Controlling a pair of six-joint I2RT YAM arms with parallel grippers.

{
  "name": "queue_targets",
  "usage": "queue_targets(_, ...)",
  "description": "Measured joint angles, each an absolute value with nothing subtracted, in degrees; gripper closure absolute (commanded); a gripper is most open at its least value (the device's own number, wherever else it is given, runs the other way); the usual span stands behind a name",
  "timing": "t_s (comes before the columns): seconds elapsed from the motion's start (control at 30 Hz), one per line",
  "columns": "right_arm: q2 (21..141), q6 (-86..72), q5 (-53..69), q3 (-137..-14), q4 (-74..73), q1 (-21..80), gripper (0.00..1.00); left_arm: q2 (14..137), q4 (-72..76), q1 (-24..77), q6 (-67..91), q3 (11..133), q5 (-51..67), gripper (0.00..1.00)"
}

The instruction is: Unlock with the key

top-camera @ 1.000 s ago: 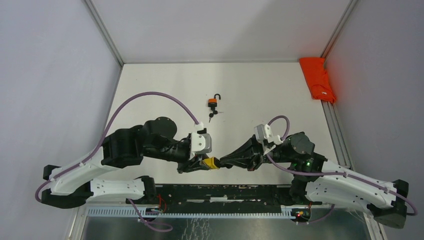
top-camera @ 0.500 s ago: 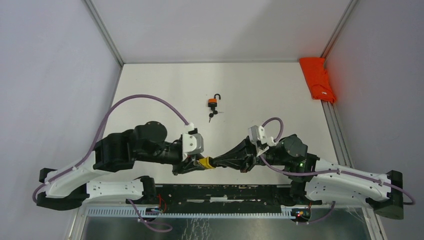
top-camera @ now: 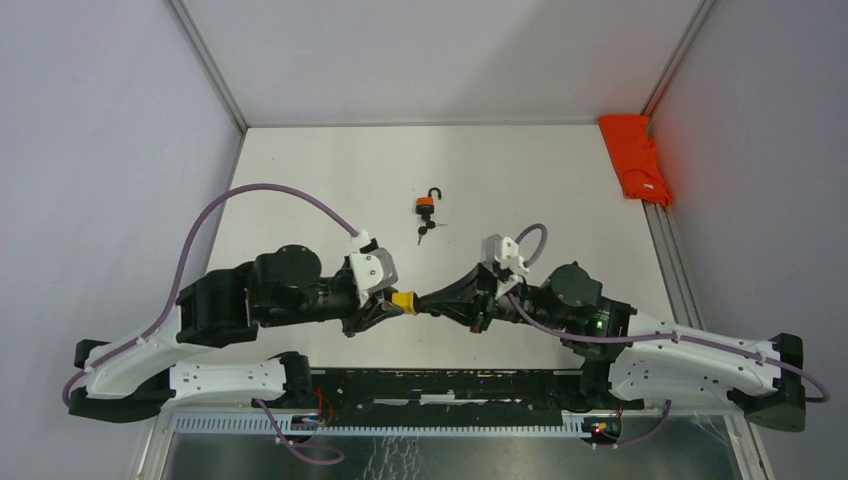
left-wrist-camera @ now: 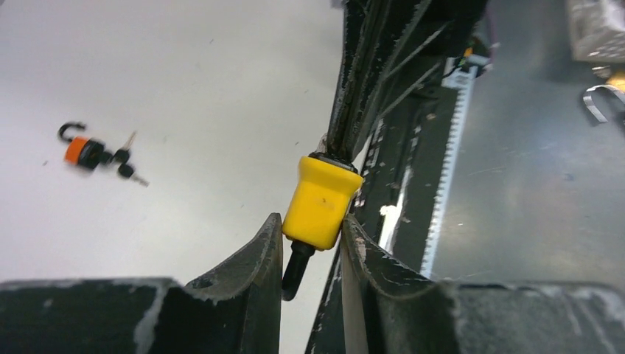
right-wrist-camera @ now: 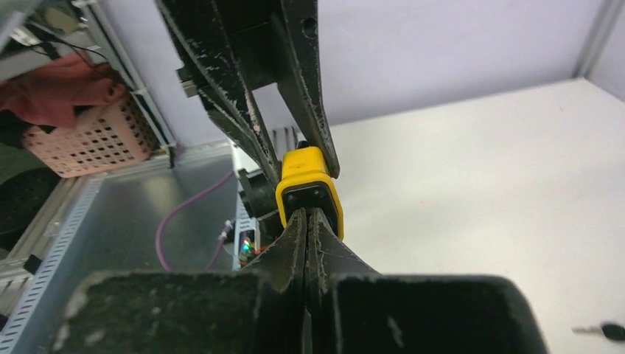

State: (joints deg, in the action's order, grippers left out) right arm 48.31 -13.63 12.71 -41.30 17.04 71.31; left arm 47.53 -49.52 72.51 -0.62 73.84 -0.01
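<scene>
Yellow padlock [left-wrist-camera: 320, 199] held off table [top-camera: 520, 170], above near edge, mid-width, clamped across body by left gripper [left-wrist-camera: 312, 225], black shackle end pointing back toward its palm. Right gripper [right-wrist-camera: 306, 215] pinched fully shut, tips butted on lock's opposite face; key not visible, likely hidden between them. Lock's long axis in line with right fingers, so next move probably plain wrist twist. Orange padlock [top-camera: 426, 206] and spare keys [top-camera: 428, 231] mid-table, close together

Bright even light, soft shadows (backgrounds blurred)
</scene>
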Motion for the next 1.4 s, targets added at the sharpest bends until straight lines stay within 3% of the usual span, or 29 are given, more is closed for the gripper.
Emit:
queue_targets(0.47, 58.96, -19.07, 1.72, -48.93, -2.00, 69.73, 1.00, 51.16, -50.48, 72.34, -0.71, 63.20, -15.20, 0.98)
queue_targets(0.93, 61.41, -39.70, 7.97, -45.15, 7.46, 58.83, 1.00, 45.52, -32.99, 71.70, -0.58, 51.51, -25.23, 0.98)
queue_targets(1.17, 64.27, -47.20, 12.21, -42.00, 7.84, 58.26, 1.00, 45.50, -16.56, 71.75, 1.26, 49.25, -26.89, 0.98)
queue_targets(1.4, 64.45, -49.25, 12.86, -41.01, 8.32, 57.93, 1.00, 47.16, -11.46, 71.75, 2.96, 47.77, -27.33, 0.98)
